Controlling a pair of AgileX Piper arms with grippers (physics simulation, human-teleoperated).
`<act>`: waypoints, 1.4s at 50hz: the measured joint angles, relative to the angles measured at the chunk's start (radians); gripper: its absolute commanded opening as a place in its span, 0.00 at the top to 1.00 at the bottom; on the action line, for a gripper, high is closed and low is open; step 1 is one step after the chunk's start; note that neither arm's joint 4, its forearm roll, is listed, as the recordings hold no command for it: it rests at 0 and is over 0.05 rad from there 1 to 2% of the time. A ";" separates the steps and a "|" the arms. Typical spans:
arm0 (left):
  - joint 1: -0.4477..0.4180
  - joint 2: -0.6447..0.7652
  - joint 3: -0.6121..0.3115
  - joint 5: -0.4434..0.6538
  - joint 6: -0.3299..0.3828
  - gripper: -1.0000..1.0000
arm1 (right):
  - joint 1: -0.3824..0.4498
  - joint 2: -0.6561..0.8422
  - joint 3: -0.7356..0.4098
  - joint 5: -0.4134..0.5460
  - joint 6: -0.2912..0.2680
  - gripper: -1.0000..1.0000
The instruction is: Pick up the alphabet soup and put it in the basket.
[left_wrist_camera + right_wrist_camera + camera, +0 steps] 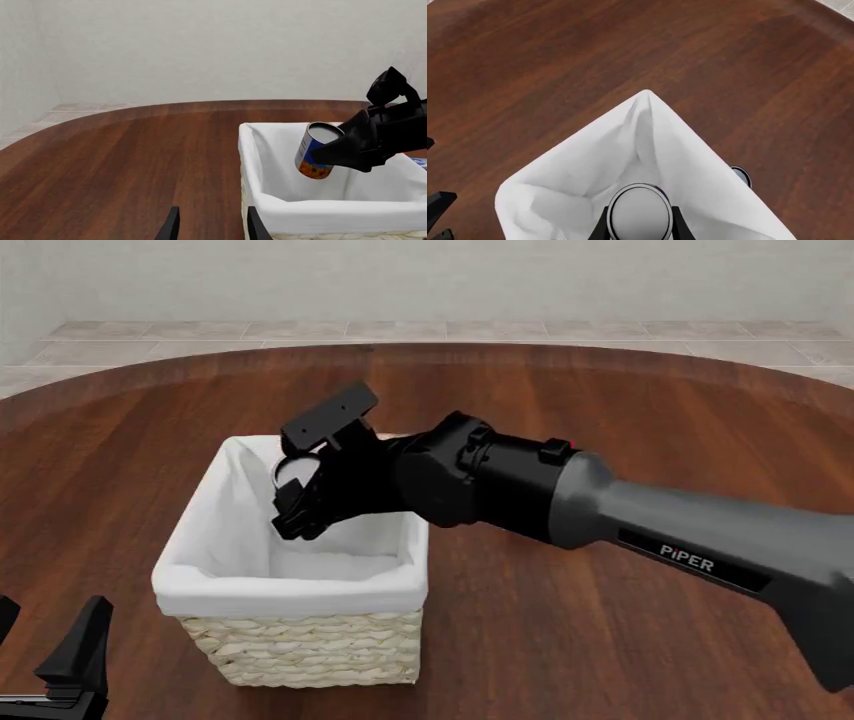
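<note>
- Right gripper (296, 502): black fingers clamped on the alphabet soup (316, 151), one on each side of the can. Seen clearly in the right wrist view, where the two fingers (599, 227) flank the can's pale flat top (639, 212).
- Alphabet soup: small tin can, blue label with orange-yellow marks toward its lower end, silver-white top. Held in the air, tilted, over the open mouth of the basket (300, 640). Not touching the lining or the floor of the basket as far as the left wrist view shows; its lower end hangs below rim level, inside the opening.
- Basket: rectangular woven wicker, pale straw colour, white cloth lining (333, 202) folded over the rim. Stands on the dark wooden table (601, 640). In the front view the can is mostly hidden behind the gripper; only a bit of its pale top (296, 472) shows.
- Right arm (641, 520): reaches across from the basket's right side, grey link marked PIPER, wrist angled down into the basket opening.
- Left gripper (209, 225): low over the table, just beside the basket's near left corner. Fingers apart, nothing between them; bare wood shows in the gap.
- A small round object (740, 174) peeks out at the basket's edge in the right wrist view; too little shows to name it.
</note>
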 measured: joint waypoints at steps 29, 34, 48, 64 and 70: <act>0.000 0.000 0.000 0.000 0.000 0.00 | 0.004 0.021 0.003 -0.006 0.003 1.00; 0.000 0.000 0.000 0.000 0.000 0.00 | 0.004 0.024 0.004 -0.006 0.004 1.00; 0.000 0.000 0.000 0.000 0.000 0.00 | 0.005 0.030 0.011 -0.013 0.008 1.00; 0.000 0.000 0.000 0.000 0.000 0.00 | 0.008 0.041 0.031 -0.034 0.021 1.00; 0.000 0.000 0.000 0.000 0.000 0.00 | 0.009 0.043 0.037 -0.039 0.026 1.00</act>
